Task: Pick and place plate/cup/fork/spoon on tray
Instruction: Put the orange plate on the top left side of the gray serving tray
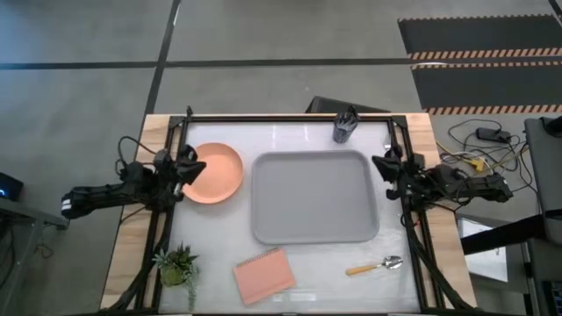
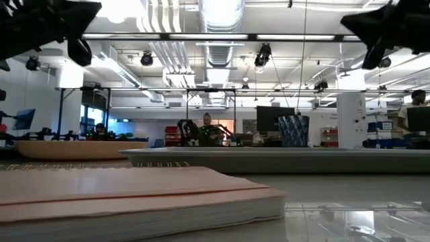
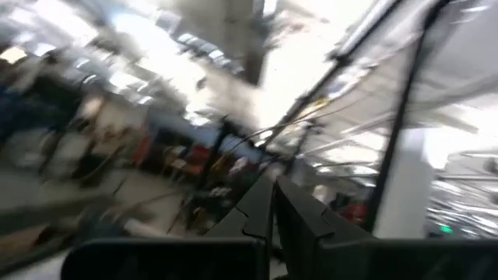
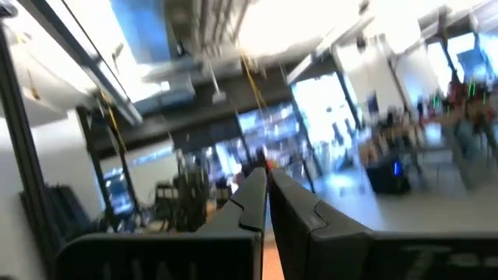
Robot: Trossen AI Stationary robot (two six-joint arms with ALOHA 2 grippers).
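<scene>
The light-grey tray (image 1: 316, 197) lies in the middle of the table. The salmon-orange plate (image 1: 215, 173) rests flat on the table left of it and also shows in the low view (image 2: 74, 148). The dark cup (image 1: 343, 128) stands upright at the far edge behind the tray. The orange-handled spoon (image 1: 376, 266) lies on the table near the tray's near right corner. The fork shows only in part, at the table's far right beside my right gripper. My left gripper (image 1: 195, 165) is shut and empty, raised over the plate's left rim. My right gripper (image 1: 379, 162) is shut and empty, raised by the tray's right rim.
A salmon-pink notebook (image 1: 263, 275) lies near the front edge, and a small potted plant (image 1: 176, 265) stands at the front left. A black frame runs along the table's far edge and sides. Cables lie on the floor to the right.
</scene>
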